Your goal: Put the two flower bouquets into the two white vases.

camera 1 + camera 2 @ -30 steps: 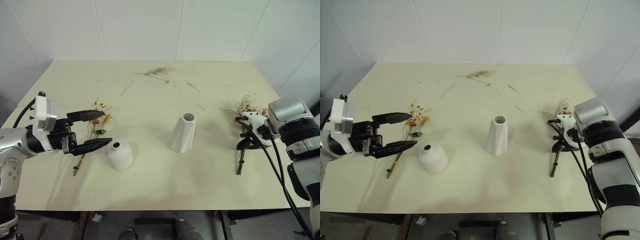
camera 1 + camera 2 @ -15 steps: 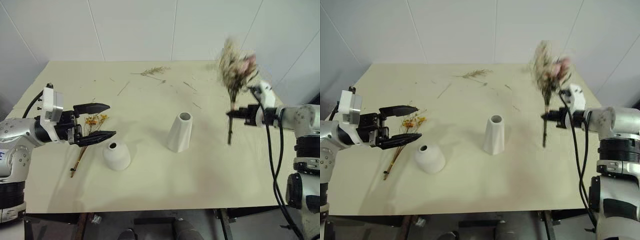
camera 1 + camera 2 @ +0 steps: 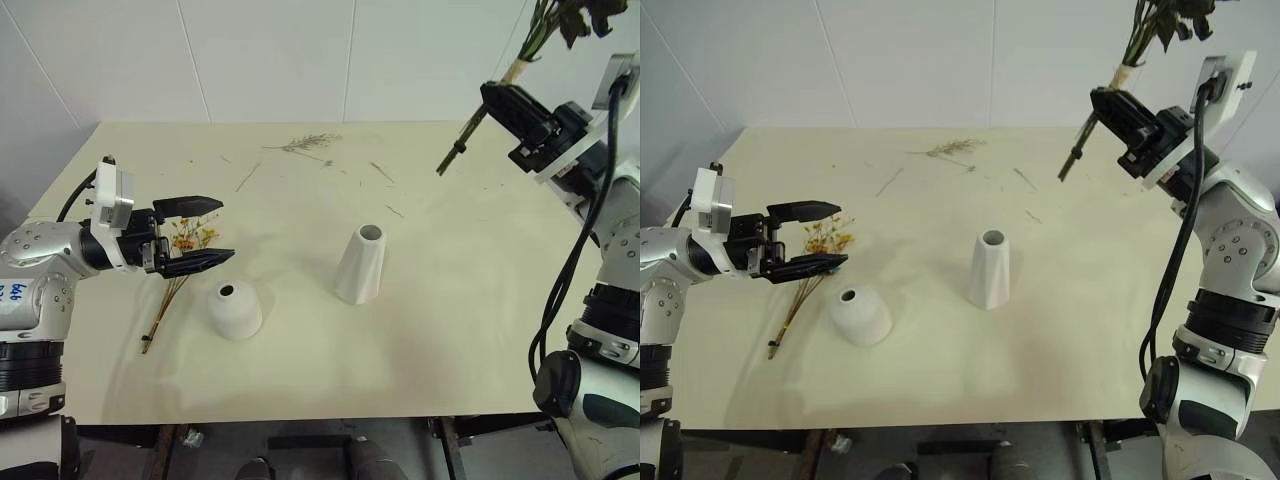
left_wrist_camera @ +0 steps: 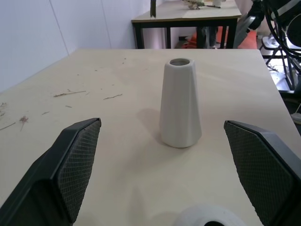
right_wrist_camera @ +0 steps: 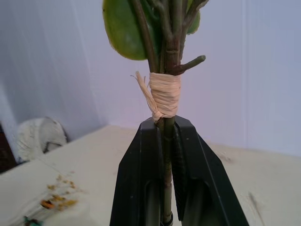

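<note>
The right gripper [image 3: 497, 97] is high over the far right corner of the table [image 3: 470, 330], its two black fingers [image 5: 141, 169] clamped together on the stems of the fuller bouquet [image 3: 520, 55]. The stems slant down and to the left, their cut end hanging in the air above the tabletop, and a band of pale raffia [image 5: 164, 96] binds them just above the fingers; the blossoms run out past the top of the head views.

The left gripper [image 3: 205, 232] hovers at the left side of the table with its fingers spread wide apart and nothing between them, pointing toward the middle. Just under and beyond it, the thin bouquet [image 3: 180, 262] lies flat on the table, yellow-orange blossoms toward the far side and stem ends toward the near edge.

The short vase [image 3: 235, 309] stands just right of those stems. The tall vase [image 3: 361, 264] stands upright near the centre, well apart from both grippers. A dried sprig [image 3: 305, 143] lies near the far edge.
</note>
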Controlling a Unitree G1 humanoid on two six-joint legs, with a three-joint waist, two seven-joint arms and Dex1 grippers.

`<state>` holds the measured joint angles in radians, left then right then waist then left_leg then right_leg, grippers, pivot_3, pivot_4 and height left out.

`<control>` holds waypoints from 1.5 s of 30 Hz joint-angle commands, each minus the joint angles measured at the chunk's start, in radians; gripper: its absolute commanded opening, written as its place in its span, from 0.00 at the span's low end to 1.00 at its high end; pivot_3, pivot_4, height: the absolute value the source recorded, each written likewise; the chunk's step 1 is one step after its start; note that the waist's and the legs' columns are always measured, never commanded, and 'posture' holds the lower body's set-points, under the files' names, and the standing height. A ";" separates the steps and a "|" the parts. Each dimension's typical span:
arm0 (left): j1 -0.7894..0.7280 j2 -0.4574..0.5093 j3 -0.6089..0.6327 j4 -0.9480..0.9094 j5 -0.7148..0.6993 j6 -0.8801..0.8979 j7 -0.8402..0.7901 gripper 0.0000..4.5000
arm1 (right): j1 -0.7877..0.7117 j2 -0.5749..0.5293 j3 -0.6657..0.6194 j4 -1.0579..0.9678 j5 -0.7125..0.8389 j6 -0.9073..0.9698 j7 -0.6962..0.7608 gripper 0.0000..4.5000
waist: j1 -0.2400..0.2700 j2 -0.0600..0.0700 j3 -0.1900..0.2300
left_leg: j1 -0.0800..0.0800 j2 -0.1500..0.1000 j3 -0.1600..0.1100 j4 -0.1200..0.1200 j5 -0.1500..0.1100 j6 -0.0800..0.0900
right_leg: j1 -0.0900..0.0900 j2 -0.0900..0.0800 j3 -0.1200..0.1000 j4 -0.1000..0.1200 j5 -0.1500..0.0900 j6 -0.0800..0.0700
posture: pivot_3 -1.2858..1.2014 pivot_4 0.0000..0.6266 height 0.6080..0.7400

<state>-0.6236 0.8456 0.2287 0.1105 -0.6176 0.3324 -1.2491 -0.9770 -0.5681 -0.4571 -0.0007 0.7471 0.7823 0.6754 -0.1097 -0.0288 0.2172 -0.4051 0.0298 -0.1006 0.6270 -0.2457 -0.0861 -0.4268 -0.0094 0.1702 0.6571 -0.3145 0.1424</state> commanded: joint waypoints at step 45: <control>-0.040 -0.062 0.009 -0.020 0.012 -0.030 0.053 1.00 | 0.259 0.061 0.289 -0.234 0.036 -0.053 -0.030 0.01 | 0.001 0.000 0.000 | 0.000 0.000 -0.001 0.000 0.000 0.000 | 0.000 0.000 0.000 -0.001 0.000 0.000 | 0.52 0.24 1.00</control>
<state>-0.6549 0.7783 0.2168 0.1185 -0.5970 0.3153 -1.1949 -0.7179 -0.4987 -0.1613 -0.2044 0.7938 0.7732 0.6239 -0.1084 -0.0288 0.2173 -0.4054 0.0296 -0.1012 0.6273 -0.2457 -0.0860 -0.4268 -0.0094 0.1700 0.6566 -0.3145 0.1424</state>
